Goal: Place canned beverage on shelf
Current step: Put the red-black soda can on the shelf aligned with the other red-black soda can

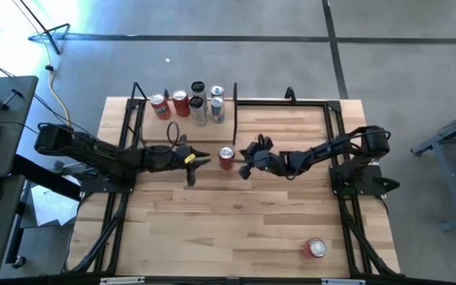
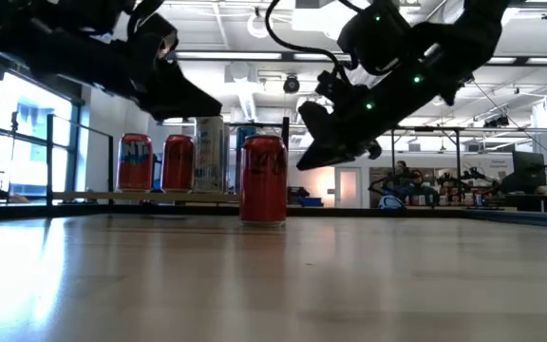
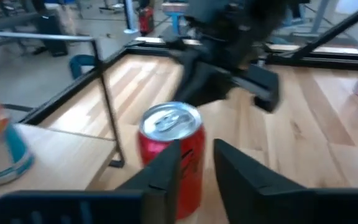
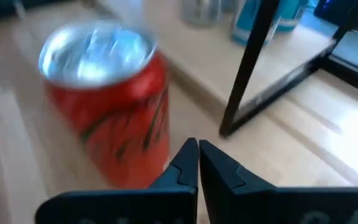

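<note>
Red can (image 1: 226,157) upright between pincers — right pincer (image 1: 245,162) shut, empty; left pincer (image 1: 200,161) seemingly slightly open.

We see two dark, near-black arms built from chunky segments, left arm (image 1: 101,154) and right arm (image 1: 331,150). Each sits on a bulky black base block at its outer end, roughly 9 and 3 o'clock on the table. The left gripper (image 1: 200,161) carries a small yellow mark near the wrist. A black cable loops over the left wrist housing; another arcs above the right arm in the low view. Small green lights dot the right arm's housing (image 2: 387,71). The fingers (image 3: 166,171) are matte black, flat and wedge-shaped, tapering to pointed tips. The right gripper (image 4: 197,152) has the same angular black tips.
</note>
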